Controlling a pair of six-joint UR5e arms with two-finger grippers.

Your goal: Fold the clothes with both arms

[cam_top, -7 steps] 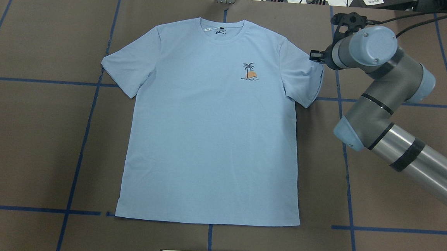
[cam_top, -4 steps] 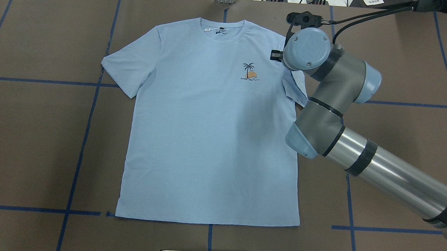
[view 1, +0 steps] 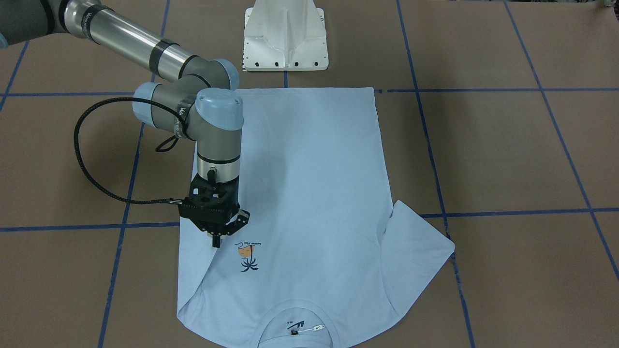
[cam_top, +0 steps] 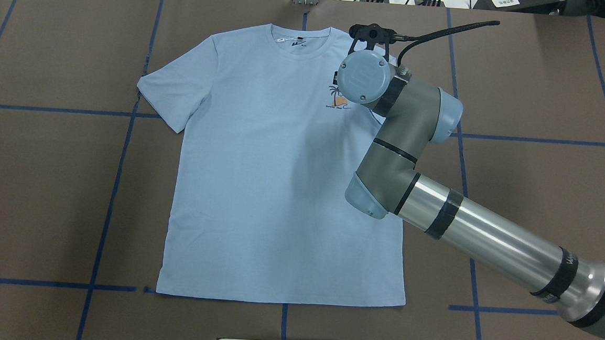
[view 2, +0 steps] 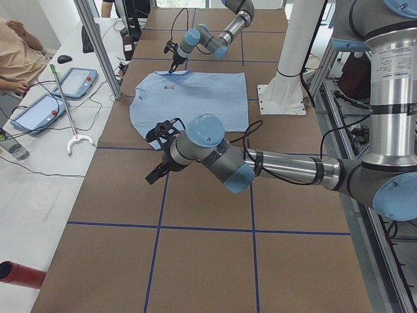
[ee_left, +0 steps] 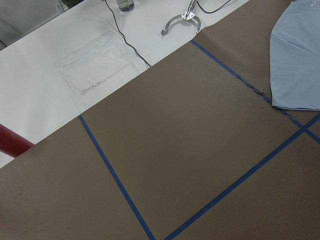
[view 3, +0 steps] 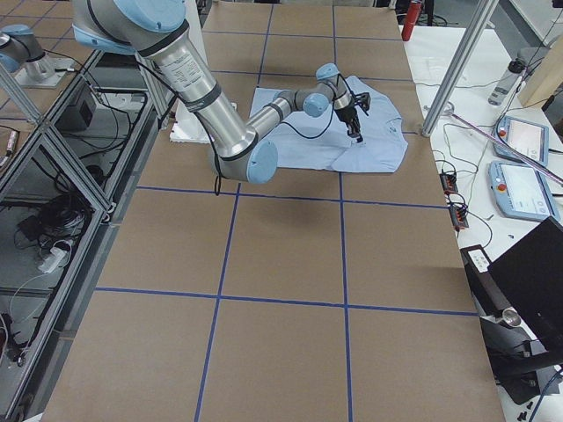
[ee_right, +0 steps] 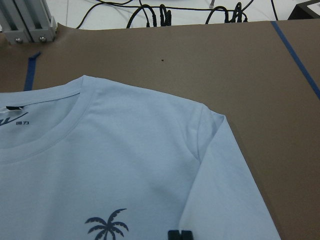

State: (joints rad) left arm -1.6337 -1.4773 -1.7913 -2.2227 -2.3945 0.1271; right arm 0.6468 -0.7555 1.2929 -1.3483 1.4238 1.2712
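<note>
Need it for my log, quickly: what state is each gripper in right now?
Left gripper: cannot be told.
Right gripper: closed on the T-shirt sleeve.

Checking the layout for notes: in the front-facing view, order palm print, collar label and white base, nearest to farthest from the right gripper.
1. Palm print, just beside the right gripper.
2. Collar label, at the view's bottom edge.
3. White base, at the top, beyond the T-shirt.

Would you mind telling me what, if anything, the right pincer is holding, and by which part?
The right pincer grips the T-shirt by the hem of its sleeve, which is folded onto the chest.
</note>
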